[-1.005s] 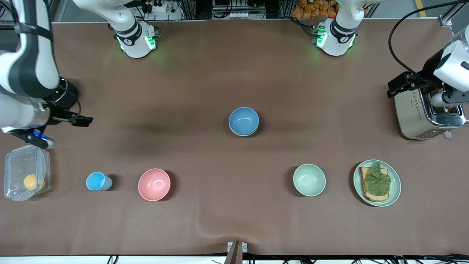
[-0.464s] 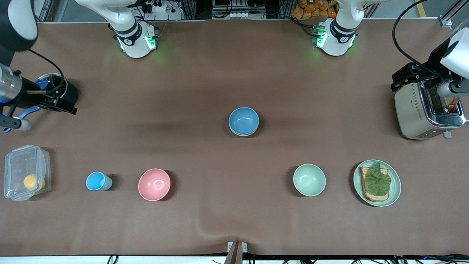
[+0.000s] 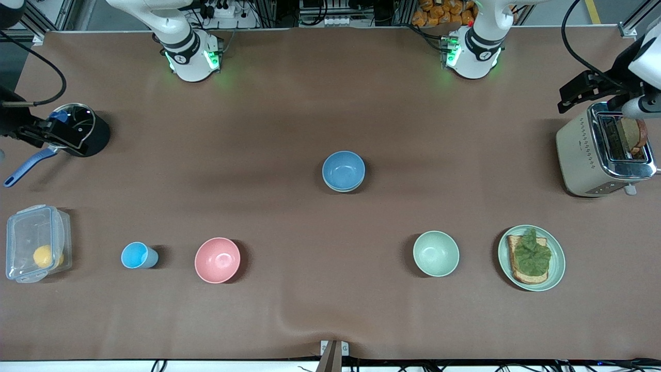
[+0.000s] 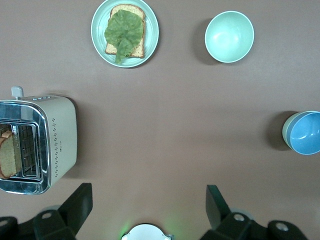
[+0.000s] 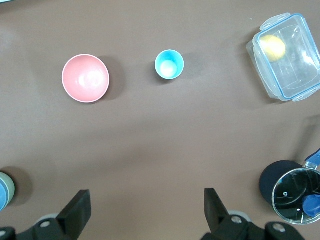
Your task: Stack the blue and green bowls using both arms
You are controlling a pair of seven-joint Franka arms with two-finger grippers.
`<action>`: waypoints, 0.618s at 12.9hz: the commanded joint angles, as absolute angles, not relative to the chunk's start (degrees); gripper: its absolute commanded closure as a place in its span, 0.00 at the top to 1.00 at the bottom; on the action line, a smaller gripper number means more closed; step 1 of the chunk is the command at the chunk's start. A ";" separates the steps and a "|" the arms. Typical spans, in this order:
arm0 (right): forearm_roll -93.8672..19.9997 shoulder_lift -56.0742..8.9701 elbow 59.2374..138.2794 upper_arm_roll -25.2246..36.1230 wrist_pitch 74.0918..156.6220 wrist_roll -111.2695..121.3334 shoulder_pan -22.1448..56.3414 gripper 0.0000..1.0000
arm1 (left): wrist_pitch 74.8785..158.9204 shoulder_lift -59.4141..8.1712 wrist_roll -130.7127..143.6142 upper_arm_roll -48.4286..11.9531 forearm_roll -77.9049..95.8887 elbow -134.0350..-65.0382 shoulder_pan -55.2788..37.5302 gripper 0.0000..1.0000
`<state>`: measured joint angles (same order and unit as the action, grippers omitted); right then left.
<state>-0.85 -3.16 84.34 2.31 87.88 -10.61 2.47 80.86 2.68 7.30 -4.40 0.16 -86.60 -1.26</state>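
Note:
The blue bowl (image 3: 343, 169) stands in the middle of the table. It sits nested inside the green bowl (image 4: 285, 131), whose sage wall shows around the blue bowl (image 4: 307, 134) in the left wrist view. My left gripper (image 4: 148, 195) hangs open and empty, high over the left arm's end of the table near the toaster. High over the right arm's end near the pot, my right gripper (image 5: 146, 197) is open too, with nothing in it. Both are well away from the bowls.
Nearer the front camera stand a paler mint bowl (image 3: 436, 253), a plate (image 3: 559, 266) with toast and lettuce, a pink bowl (image 3: 217, 260), a light-blue cup (image 3: 135, 255) and a clear box (image 3: 36, 243). A toaster (image 3: 583, 155) and a black lidded pot (image 3: 77, 129) stand at the table's ends.
Both arms have drawn back outward toward the table's ends, uncovering the pot and the toaster. The bowls have not moved.

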 commanded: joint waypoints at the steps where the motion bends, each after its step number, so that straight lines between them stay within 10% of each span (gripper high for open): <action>1: 0.09 -2.81 83.41 1.50 87.53 -10.11 0.80 1.00 | 80.68 3.96 7.38 -3.87 0.00 -88.16 -2.11 1.00; 8: -0.09 -0.72 85.85 2.11 88.76 -6.33 0.00 1.00 | 80.07 4.13 6.51 -4.66 -0.09 -87.72 -1.58 1.00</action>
